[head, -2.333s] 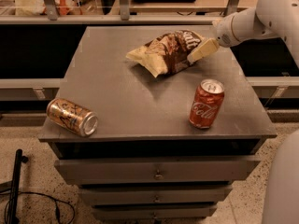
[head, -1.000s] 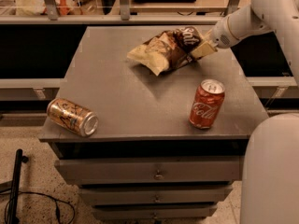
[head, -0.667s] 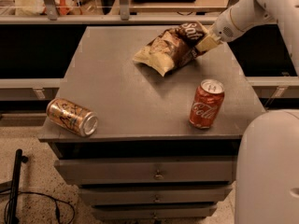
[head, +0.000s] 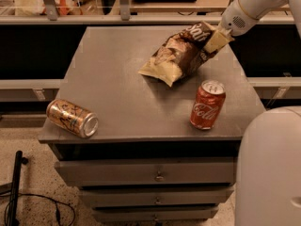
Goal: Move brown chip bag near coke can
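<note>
The brown chip bag (head: 181,55), crinkled dark brown and cream with white lettering, hangs tilted over the back right of the grey cabinet top (head: 122,102), its upper right end lifted and its lower left end close to the surface. My gripper (head: 215,40) is shut on the bag's upper right edge, reaching in from the upper right. The coke can (head: 207,104), red with white script and a silver top, stands upright at the front right, below and slightly right of the bag.
A gold can (head: 72,118) lies on its side at the front left corner. The cabinet has drawers (head: 160,175) below. A shelf rail runs behind the top. A white part of my arm shows at the lower right.
The gripper has lifted the bag's right end up and carried the bag slightly right. Both cans have stayed put.
</note>
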